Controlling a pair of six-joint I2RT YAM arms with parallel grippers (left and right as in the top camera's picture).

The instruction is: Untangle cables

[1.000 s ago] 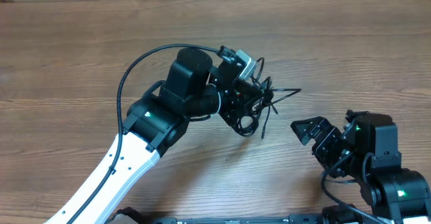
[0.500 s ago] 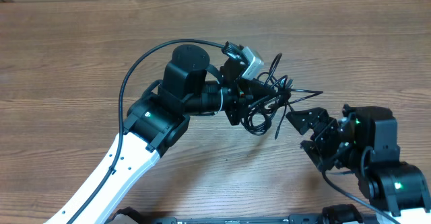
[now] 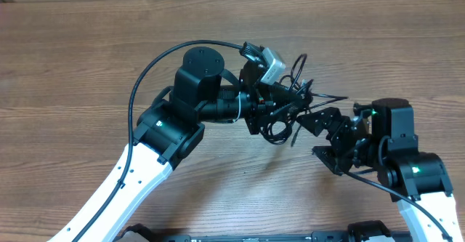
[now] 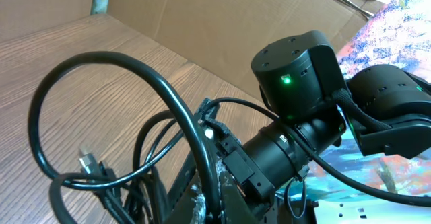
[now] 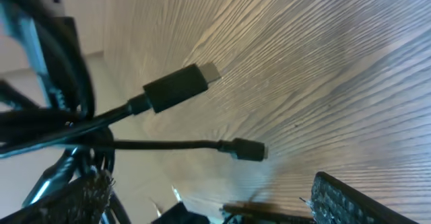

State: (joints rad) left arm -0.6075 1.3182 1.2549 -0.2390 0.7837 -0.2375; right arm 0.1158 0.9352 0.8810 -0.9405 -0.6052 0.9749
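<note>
Right now L pincer [image 3: 278, 116] is clamped shut on the knotted bundle of thin black cables [image 3: 294, 97], above the brown wood-grain worktop [image 3: 87, 53], approx. centre. R pincer [image 3: 325, 136] gapes wide w/ nothing in it, just beside the bundle's loose plug ends [image 5: 182, 86].

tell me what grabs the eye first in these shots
A knotted bundle of black cables is clamped in the left gripper near the middle of the overhead view. Just to its right, the right gripper faces it with jaws wide open. In the right wrist view, two loose plug ends stick out over the wood table.
</note>
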